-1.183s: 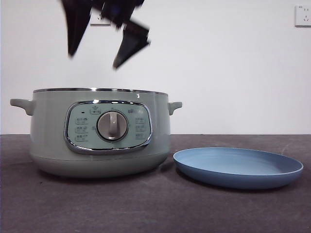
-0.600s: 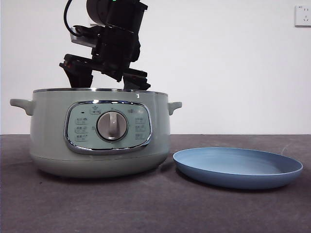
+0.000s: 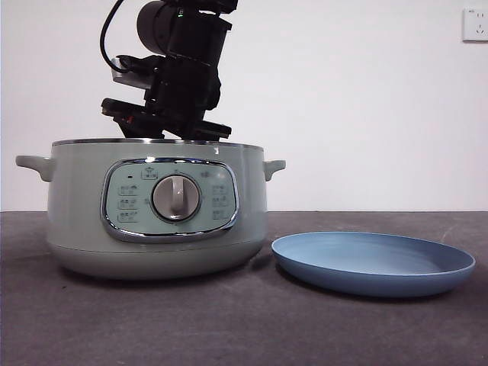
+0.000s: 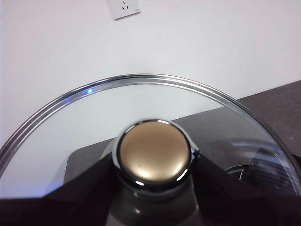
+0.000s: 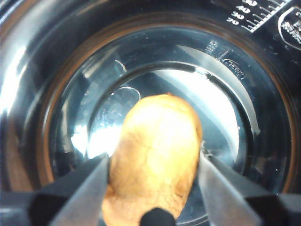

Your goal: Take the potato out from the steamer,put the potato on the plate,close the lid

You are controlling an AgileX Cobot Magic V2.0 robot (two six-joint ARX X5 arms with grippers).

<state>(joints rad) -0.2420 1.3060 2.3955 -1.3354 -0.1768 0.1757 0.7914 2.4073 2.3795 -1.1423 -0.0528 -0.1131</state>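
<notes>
The sage-green steamer (image 3: 156, 210) stands open at the left of the front view. My right arm (image 3: 179, 76) reaches down into it from above. In the right wrist view, my right gripper (image 5: 154, 157) is closed on the orange-brown potato (image 5: 155, 150), one jaw against each side, and the potato lies on the steamer's shiny floor (image 5: 235, 122). The light-blue plate (image 3: 374, 263) lies empty to the right of the steamer. My left gripper (image 4: 154, 176) is shut on the knob (image 4: 154, 153) of the glass lid (image 4: 141, 80) and holds it up, out of the front view.
A white wall with a socket (image 3: 474, 24) stands behind the dark table (image 3: 244, 328). The steamer's side handles (image 3: 34, 164) stick out to left and right.
My right arm has come down from above the steamer into its opening, and its jaws have sunk below the rim. The steamer and the plate have not moved.
</notes>
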